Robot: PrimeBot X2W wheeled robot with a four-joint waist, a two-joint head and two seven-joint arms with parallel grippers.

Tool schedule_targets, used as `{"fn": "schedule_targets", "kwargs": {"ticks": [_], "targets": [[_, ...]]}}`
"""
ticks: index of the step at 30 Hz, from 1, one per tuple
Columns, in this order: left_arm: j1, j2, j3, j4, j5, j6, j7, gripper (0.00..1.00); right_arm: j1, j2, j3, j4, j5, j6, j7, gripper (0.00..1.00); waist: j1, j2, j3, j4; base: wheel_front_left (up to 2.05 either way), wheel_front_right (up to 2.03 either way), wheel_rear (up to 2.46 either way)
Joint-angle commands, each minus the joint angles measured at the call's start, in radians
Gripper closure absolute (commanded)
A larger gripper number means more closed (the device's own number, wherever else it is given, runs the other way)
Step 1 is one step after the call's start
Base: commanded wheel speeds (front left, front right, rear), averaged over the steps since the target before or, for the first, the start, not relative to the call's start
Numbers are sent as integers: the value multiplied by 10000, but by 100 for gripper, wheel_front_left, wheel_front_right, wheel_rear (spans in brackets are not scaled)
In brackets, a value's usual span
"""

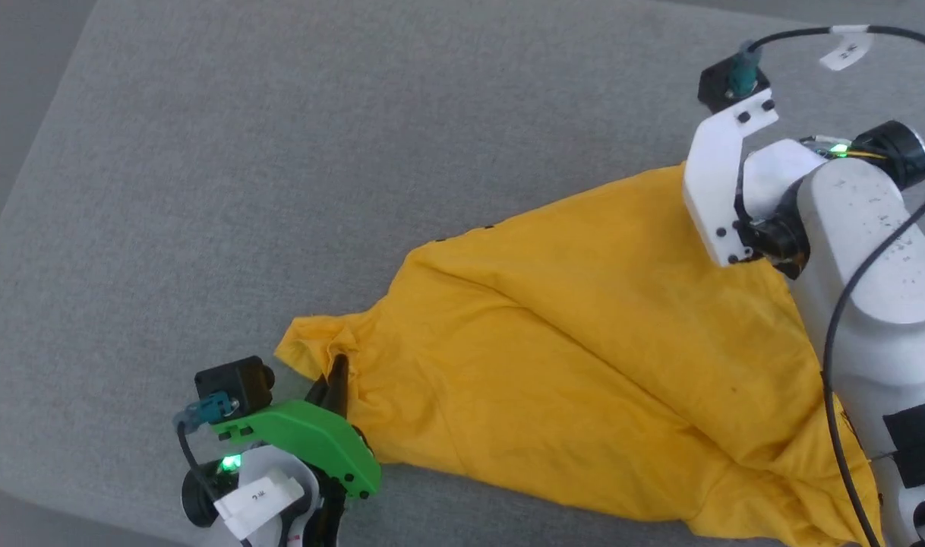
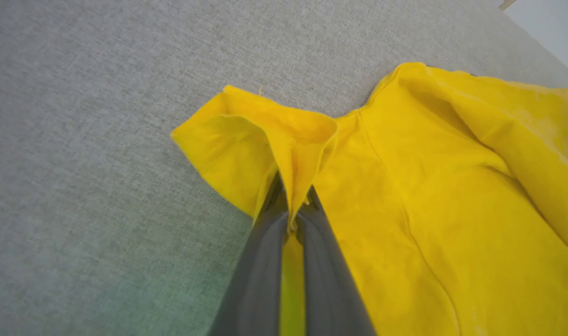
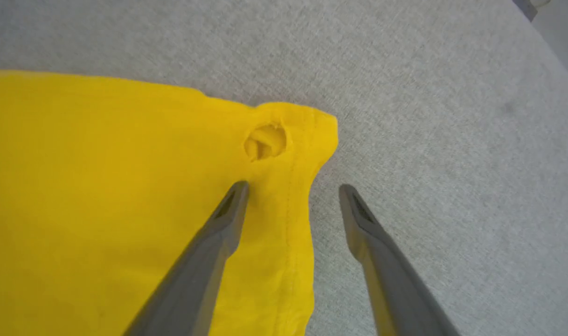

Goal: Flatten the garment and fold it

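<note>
The left hand (image 1: pixel 338 376), at the near left, is clamped tight on a bunched corner of the garment (image 1: pixel 584 342). The garment lies rumpled across the grey cloth-covered bench (image 1: pixel 280 152), stretching away to the right. The right hand (image 3: pixel 293 187) hovers over the far right corner, fingers spread wide, holding nothing.

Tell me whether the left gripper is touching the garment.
Touching. The left wrist view shows the left gripper shut on a ridge of the garment, with yellow cloth pinched between its two dark fingers.
</note>
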Motion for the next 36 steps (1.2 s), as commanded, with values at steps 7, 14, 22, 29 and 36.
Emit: {"fn": "schedule_targets", "kwargs": {"ticks": [7, 14, 22, 29, 36], "targets": [[-366, -137, -68, 318, -132, -146, -234, 100, -88, -277, 814, 483, 367, -13, 713, 35, -1, 0, 683, 491, 0, 0, 0], [-396, 98, 65, 498, -114, -128, -240, 100, -3, -490, 337, -241, 1622, -13, -313, 100, -1, 0, -48, 21, 0, 0, 0], [145, 452, 343, 352, -170, 134, -110, 100, 2232, -972, -951, -2932, 3645, -13, -1568, 100, -1, 0, -1640, -1105, 0, 0, 0], [751, 570, 486, 164, -313, 333, -10, 100, 5932, -800, -2491, -5579, 4555, -13, -1078, 100, -1, 0, -2591, -1911, 0, 0, 0], [1161, 426, 794, -74, -827, 12, -471, 100, 8867, 404, -3570, -7178, 5093, -13, -6, 100, -1, 0, -2993, -2299, 0, 0, 0]]}}
